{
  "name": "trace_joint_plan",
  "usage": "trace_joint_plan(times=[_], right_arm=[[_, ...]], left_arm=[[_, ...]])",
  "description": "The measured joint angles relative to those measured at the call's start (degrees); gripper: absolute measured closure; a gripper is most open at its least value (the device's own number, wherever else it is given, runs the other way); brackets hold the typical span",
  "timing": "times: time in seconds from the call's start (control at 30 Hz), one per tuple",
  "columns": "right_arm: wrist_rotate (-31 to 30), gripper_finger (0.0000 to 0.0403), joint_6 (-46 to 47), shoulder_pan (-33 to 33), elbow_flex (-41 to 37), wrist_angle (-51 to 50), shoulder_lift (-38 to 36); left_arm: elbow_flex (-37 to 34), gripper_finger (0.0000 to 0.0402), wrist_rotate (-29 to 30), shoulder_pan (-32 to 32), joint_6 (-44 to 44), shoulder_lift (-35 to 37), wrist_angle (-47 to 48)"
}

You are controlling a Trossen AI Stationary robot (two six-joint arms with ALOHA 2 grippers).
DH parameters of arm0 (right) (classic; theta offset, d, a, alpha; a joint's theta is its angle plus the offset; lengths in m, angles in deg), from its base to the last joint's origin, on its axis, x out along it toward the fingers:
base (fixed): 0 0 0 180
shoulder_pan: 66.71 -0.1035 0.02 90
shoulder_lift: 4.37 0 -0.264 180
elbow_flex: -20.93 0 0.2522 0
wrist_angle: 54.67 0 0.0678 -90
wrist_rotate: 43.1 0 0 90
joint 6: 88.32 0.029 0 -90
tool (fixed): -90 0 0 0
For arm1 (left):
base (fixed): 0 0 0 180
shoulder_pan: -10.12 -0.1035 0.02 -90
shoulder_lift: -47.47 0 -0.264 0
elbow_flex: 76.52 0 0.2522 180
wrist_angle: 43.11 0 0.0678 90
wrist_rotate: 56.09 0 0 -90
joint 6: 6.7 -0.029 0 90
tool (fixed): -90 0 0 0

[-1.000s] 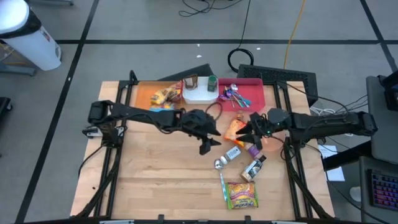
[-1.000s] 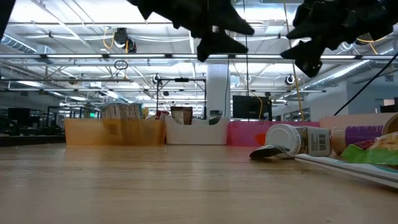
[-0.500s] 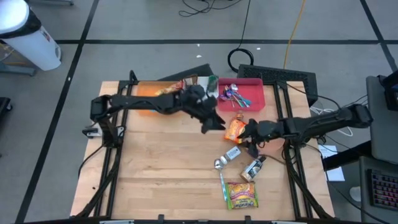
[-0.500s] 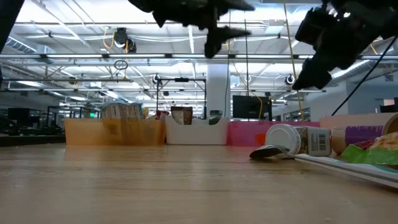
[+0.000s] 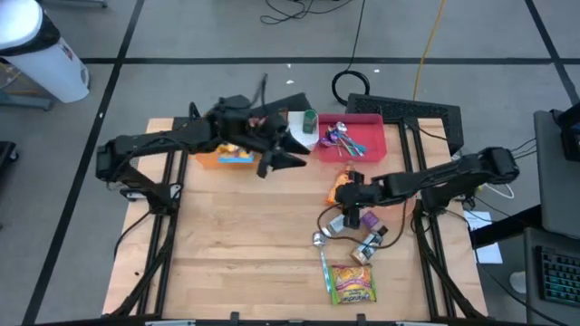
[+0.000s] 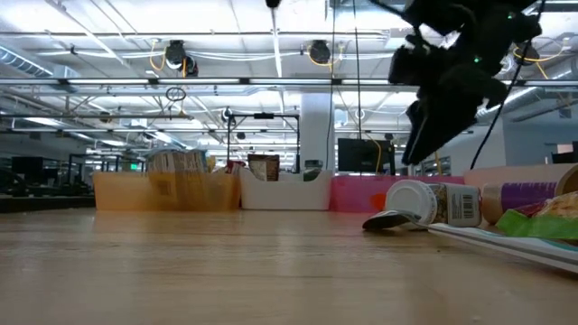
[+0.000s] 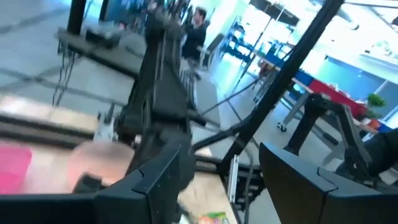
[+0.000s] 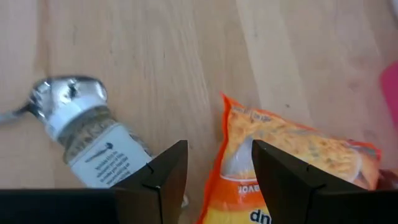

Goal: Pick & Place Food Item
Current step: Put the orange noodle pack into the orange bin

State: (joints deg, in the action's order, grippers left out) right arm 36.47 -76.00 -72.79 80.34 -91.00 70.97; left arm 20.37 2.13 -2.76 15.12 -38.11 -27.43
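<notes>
- We have our right hand (image 8: 214, 174) hanging just above the orange noodle packet (image 8: 292, 165), fingers parted and holding nothing, presumably lined up to grasp it.
- The packet lies flat on the desk (image 5: 227, 235), just beside the pink tray (image 5: 367, 145); a spice jar (image 8: 99, 140) lies on its side nearby, touching a spoon (image 8: 46, 93).
- Our left hand (image 5: 281, 156) is rising near the orange bin (image 5: 213, 156), fingers apart and empty.
- On the packet we can make out only part of a word; the jar's label is too small to read.

Three bins (image 5: 347, 134) stand in a row at the table's (image 5: 227, 254) far edge. Before them, toward the right, a snack bag (image 5: 342, 187), a spice jar (image 5: 338, 224) and a spoon (image 5: 320, 240) lie close together (a second packet (image 5: 352, 283) lies nearest the front edge).
</notes>
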Motion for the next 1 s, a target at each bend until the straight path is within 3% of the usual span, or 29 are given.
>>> trace_joint_plan(times=[0.23,0.6,1.0], right_arm=[[-2.21,0.0232,1.77,-0.02,3.99,-2.99,8.53],[-9.05,0.024,5.04,0.07,4.18,-6.36,13.34],[-7.54,0.039,4.63,0.9,4.68,-5.99,13.19]], left_arm=[[-0.02,0.0179,0.36,-0.07,-1.3,3.66,4.31],[-0.02,0.0179,0.7,1.26,-3.27,3.79,9.99],[-0.02,0.0179,0.87,1.4,-4.21,3.78,10.74]])
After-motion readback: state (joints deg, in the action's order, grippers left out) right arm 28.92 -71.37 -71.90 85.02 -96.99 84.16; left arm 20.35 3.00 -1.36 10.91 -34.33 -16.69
